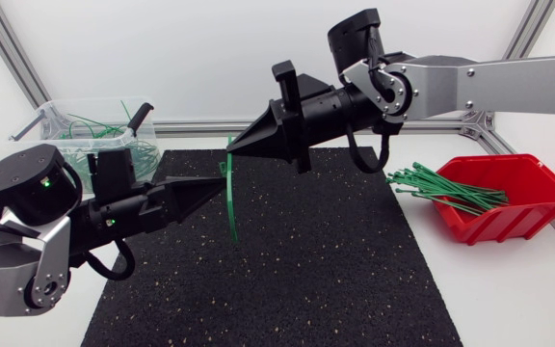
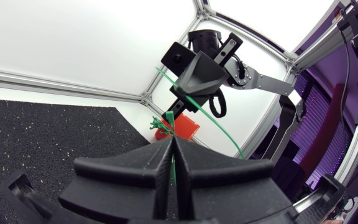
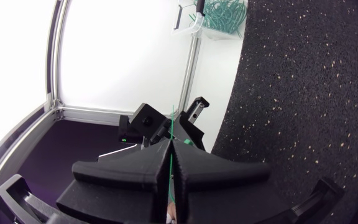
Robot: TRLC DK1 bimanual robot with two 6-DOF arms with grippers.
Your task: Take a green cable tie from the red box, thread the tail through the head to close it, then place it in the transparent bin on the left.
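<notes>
Above the black mat (image 1: 306, 280) on the worktop, 2 end effectors pinch 1 green cable tie (image 1: 231, 207). The left end effector (image 1: 218, 183) is clamped narrow by its head, and the right end effector (image 1: 234, 146) is closed on its upper end. The tie's bend hangs free below. More ties lie in the red box (image 1: 509, 217), and the transparent bin (image 1: 51, 130) holds others.

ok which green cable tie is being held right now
The tie pinched between the left tool and right tool; the rest lie in the red box or transparent bin.
</notes>
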